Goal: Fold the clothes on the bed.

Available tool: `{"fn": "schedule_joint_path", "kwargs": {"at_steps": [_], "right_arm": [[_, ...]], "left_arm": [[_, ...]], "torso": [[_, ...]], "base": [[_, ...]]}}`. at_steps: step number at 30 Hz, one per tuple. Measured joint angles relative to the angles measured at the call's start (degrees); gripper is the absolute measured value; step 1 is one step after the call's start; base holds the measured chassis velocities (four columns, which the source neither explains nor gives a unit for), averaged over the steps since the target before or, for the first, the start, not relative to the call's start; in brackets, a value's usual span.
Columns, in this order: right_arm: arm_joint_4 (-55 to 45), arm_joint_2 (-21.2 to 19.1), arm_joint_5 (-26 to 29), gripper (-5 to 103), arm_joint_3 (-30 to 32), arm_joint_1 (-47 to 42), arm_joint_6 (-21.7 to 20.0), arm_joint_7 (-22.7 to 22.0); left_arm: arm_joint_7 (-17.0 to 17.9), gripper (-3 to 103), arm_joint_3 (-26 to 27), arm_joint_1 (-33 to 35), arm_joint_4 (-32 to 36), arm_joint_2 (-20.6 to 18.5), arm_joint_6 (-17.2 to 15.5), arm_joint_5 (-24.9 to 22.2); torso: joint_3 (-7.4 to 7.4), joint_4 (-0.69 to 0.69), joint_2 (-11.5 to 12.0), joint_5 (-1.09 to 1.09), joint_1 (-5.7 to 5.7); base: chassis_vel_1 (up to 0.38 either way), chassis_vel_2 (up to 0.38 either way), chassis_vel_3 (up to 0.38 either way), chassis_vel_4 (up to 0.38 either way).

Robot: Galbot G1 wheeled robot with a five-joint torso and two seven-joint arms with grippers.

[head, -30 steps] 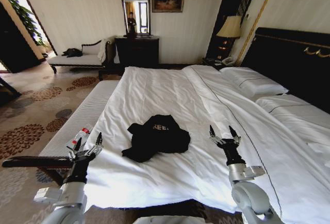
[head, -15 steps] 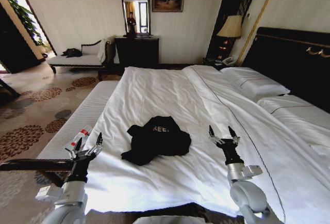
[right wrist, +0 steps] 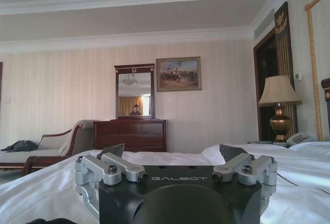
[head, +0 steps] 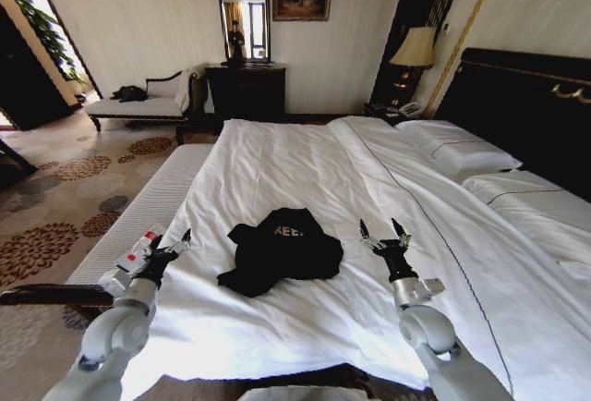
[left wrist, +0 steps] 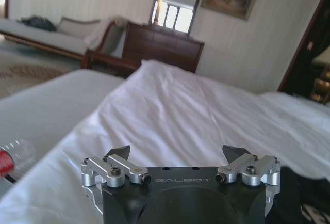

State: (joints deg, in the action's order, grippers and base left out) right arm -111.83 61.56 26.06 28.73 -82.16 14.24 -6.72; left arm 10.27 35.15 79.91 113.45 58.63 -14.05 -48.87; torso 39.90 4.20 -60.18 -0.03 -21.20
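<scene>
Both grippers hover over the bed's [head: 305, 336] near edge, jaws spread and holding nothing: left gripper [head: 172, 247] by the left side, right gripper [head: 385, 235] further right. Between them, slightly beyond, the black T-shirt [head: 279, 249] lies crumpled; folding looks unstarted.

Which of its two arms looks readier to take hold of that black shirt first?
Probably the left, narrowly. The right gripper hangs open beside the T-shirt, level with its upper part and near its edge. The left gripper, also open, sits by the bed edge, slightly farther from the shirt's lower corner, but has come down more and is moving faster.
</scene>
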Motion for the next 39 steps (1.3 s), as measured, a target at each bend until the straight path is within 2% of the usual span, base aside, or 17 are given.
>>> {"fn": "schedule_joint_path", "kwargs": {"at_steps": [1, 3, 5, 6, 8, 11, 13, 14, 17, 26, 32, 38, 39], "right_arm": [[1.0, 0.4, -0.3, 100, -0.6, 0.7, 0.2, 0.0], [2.2, 0.9, -0.6, 100, -1.5, 1.7, 0.3, 0.0], [2.4, 1.0, -0.7, 100, -1.6, 1.9, 0.4, 0.0], [3.1, 1.4, -0.8, 100, -2.2, 2.5, 0.5, 0.0], [4.1, 1.8, -1.1, 100, -2.6, 3.2, 0.7, 0.0], [4.8, 2.0, -1.3, 100, -2.7, 3.5, 0.8, 0.0], [5.7, 1.9, -1.4, 100, -2.9, 4.0, 1.0, 0.0], [5.7, 1.9, -1.4, 100, -2.9, 4.0, 1.0, 0.0], [6.3, 1.0, -1.3, 100, -2.8, 4.5, 1.0, 0.0], [7.2, 0.8, -1.4, 100, -2.7, 5.2, 1.4, 0.1], [7.2, 1.7, -1.7, 100, -2.8, 5.0, 1.8, 0.2], [7.0, 1.3, -1.7, 100, -2.3, 4.7, 2.1, 0.2], [6.9, 1.1, -1.7, 100, -2.0, 4.5, 2.3, 0.2]], "left_arm": [[1.3, 100, -4.2, -4.1, -2.9, -1.3, -0.7, -0.3], [2.5, 100, -9.0, -9.4, -6.4, -2.3, -1.3, -0.9], [2.8, 100, -9.9, -10.5, -7.1, -2.4, -1.5, -1.2], [3.9, 100, -13.5, -14.5, -9.5, -2.5, -2.1, -2.9], [5.6, 100, -17.6, -19.1, -11.9, -1.2, -3.6, -6.0], [6.9, 100, -19.7, -21.4, -12.9, 0.2, -4.7, -8.3], [9.2, 100, -22.4, -24.8, -14.3, 3.0, -7.1, -13.2], [9.2, 100, -22.4, -24.8, -14.3, 3.0, -7.1, -13.2], [12.6, 100, -25.3, -27.4, -16.2, 6.5, -10.9, -18.5], [14.3, 100, -28.4, -31.7, -19.9, 10.5, -12.5, -19.9], [15.8, 100, -29.1, -33.9, -19.6, 10.2, -14.7, -22.3], [16.2, 103, -29.7, -34.7, -20.8, 9.9, -15.1, -23.0], [16.2, 100, -30.0, -34.7, -21.3, 10.1, -15.1, -23.0]], "torso": [[0.0, 0.0, 0.0, 0.02, 0.0], [0.0, 0.0, 0.0, 0.03, 0.0], [0.0, 0.0, 0.0, 0.03, 0.0], [0.0, 0.0, 0.0, 0.03, -0.01], [0.0, 0.0, 0.0, 0.03, -0.01], [0.0, 0.0, 0.0, 0.03, -0.01], [-0.01, 0.01, 0.0, 0.04, 0.0], [-0.01, 0.01, 0.0, 0.04, 0.0], [-0.01, 0.0, 0.0, 0.03, 0.0], [-0.01, 0.0, 0.0, 0.03, 0.01], [-0.01, 0.0, 0.0, 0.04, 0.01], [-0.01, -0.01, 0.0, 0.02, 0.01], [-0.01, -0.01, 0.0, 0.02, 0.01]], "base": [[0.0, 0.0, 0.0, 0.0], [0.0, 0.0, 0.0, 0.0], [0.0, 0.0, 0.0, 0.0], [0.0, 0.0, 0.0, 0.0], [0.0, 0.0, 0.0, 0.0], [0.0, 0.0, 0.0, 0.0], [0.0, 0.0, 0.0, 0.0], [0.0, 0.0, 0.0, 0.0], [0.0, 0.0, 0.0, 0.0], [0.0, 0.0, 0.0, 0.0], [0.0, 0.0, 0.0, 0.0], [0.0, 0.0, 0.0, 0.0], [0.0, 0.0, 0.0, 0.0]]}}
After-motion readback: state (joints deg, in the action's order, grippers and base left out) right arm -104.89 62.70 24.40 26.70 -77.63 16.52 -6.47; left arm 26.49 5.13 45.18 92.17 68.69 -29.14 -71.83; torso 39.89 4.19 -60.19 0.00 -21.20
